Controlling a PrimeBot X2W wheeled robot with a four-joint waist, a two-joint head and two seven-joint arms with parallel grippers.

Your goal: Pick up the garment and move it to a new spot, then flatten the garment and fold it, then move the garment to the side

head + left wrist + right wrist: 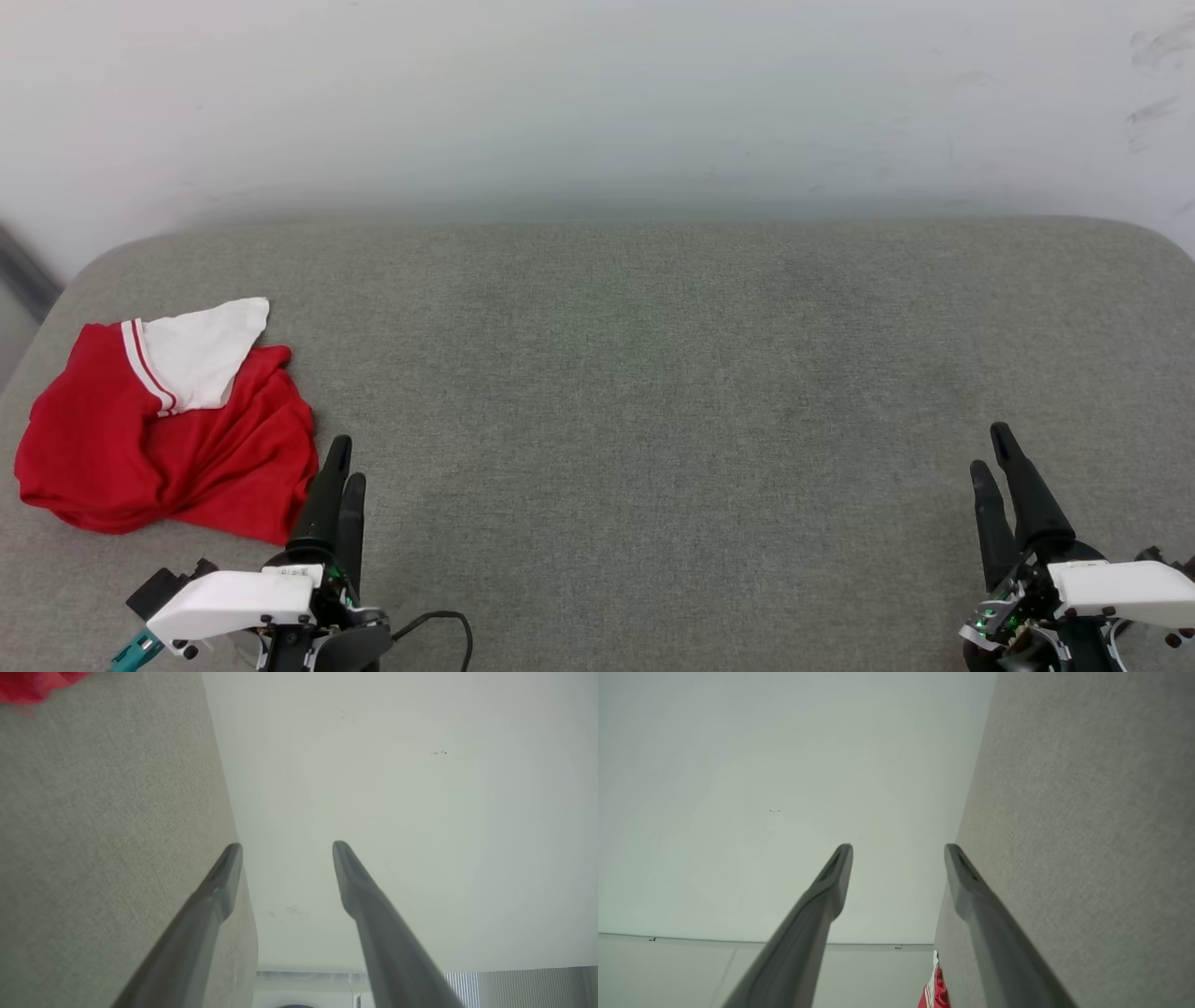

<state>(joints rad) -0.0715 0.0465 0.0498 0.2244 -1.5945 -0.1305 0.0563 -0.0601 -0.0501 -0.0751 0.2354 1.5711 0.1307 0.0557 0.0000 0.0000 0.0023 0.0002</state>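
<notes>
Left wrist view puts you behind your left gripper (287,845), its two dark fingers spread wide with nothing between them. Your right gripper (899,847) stands just as wide and just as bare. Neither touches the garment (168,448), a red jersey lying crumpled in a heap, one white sleeve (201,350) with a striped seam thrown across its top and any print hidden in the folds. Your left fingertips sit just beside the garment's near corner, on the side toward your right arm. Your right gripper waits well apart from the garment, far across the grey cushion (653,373) that carries it. Both arms lie low along the cushion edge nearest you, white wrist housings tucked close, fingers pointing away from you toward the pale wall (597,93) beyond the garment. Each wrist is rolled on its side, so one finger rides above the other. This reads as a ready pose with the pick not yet begun. The jaws look set for a first pinch, and your left arm, being closest to the garment, seems best placed to lead.
</notes>
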